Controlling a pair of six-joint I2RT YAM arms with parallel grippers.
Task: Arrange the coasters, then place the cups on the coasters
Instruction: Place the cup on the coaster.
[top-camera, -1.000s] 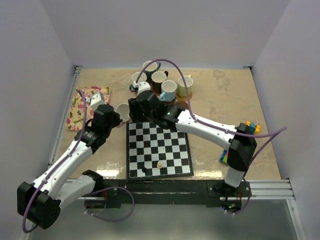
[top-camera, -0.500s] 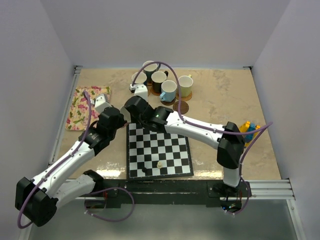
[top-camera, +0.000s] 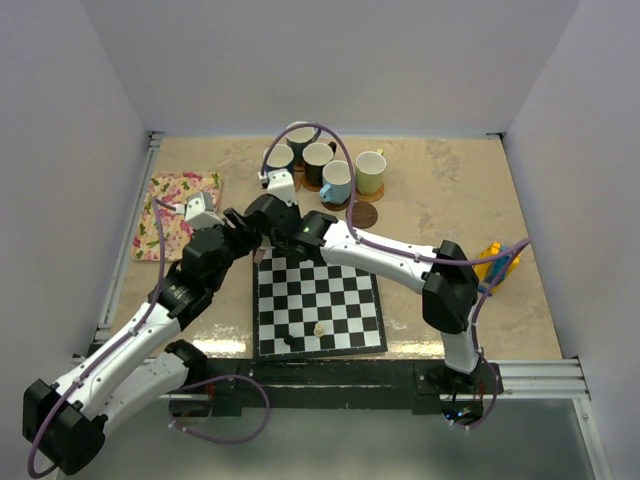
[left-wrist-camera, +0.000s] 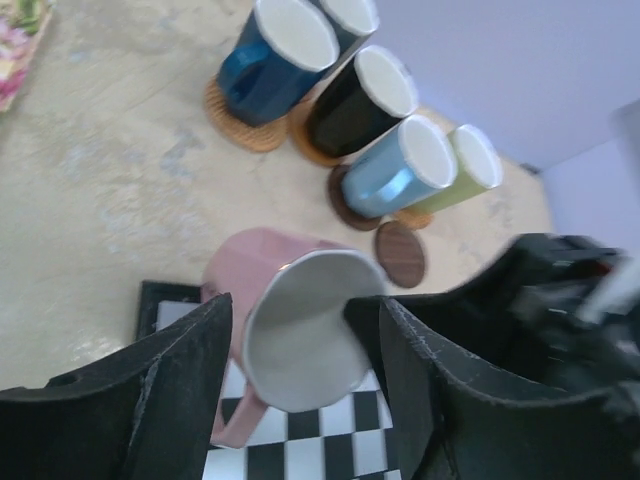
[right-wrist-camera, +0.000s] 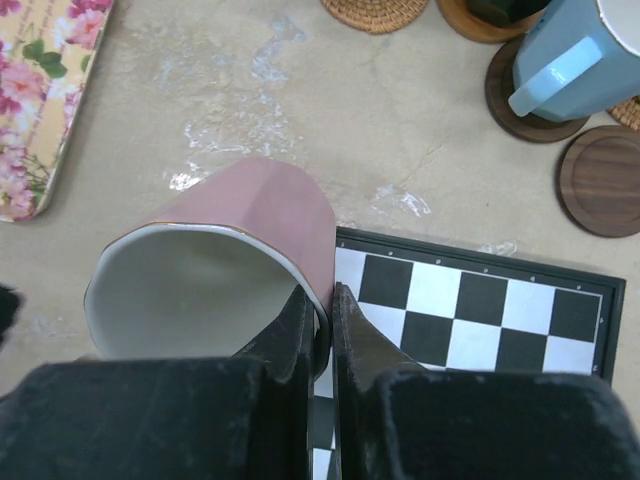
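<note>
The left gripper has just parted its jaws, the pink mug lying between them, while the right gripper has clamped its rim, so the mug likely changes arms for the bare dark coaster up-right of those jaws.

Pink cup showing white inside; chessboard showing black-and-white checks; mat showing pink floral print; one coaster looking dark brown.

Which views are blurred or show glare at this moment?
Left wrist: soft throughout, the right arm smeared. Right wrist: sharp on the pink cup and chessboard. Top external: sharp, with glare on the table at its near edge.
</note>
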